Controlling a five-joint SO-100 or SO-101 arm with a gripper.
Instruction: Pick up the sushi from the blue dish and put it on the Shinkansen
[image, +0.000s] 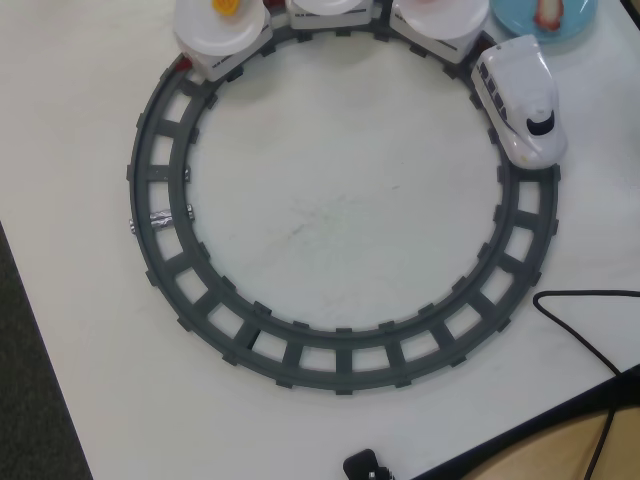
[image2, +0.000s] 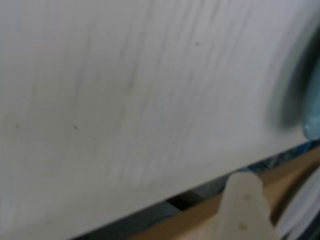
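Observation:
In the overhead view the blue dish (image: 512, 14) lies at the top right edge, cut off by the frame, with a piece of sushi (image: 549, 10) on it. The white Shinkansen (image: 520, 100) stands on the grey circular track (image: 160, 250) at the upper right, nose toward the front. Its cars with round white plates (image: 215, 32) curve along the top, and a yellow-orange item (image: 228, 6) sits on the left plate. The gripper is out of the overhead view. The blurred wrist view shows my gripper (image2: 270, 202) low over the white table, with one pale finger (image2: 243, 205) and a light blue edge (image2: 312, 120) at the right.
A black cable (image: 585, 330) runs over the table's lower right corner. A small black object (image: 365, 466) sits at the front edge. The white table ends at the left in dark floor (image: 25, 400) and at the lower right in wood (image: 560, 455).

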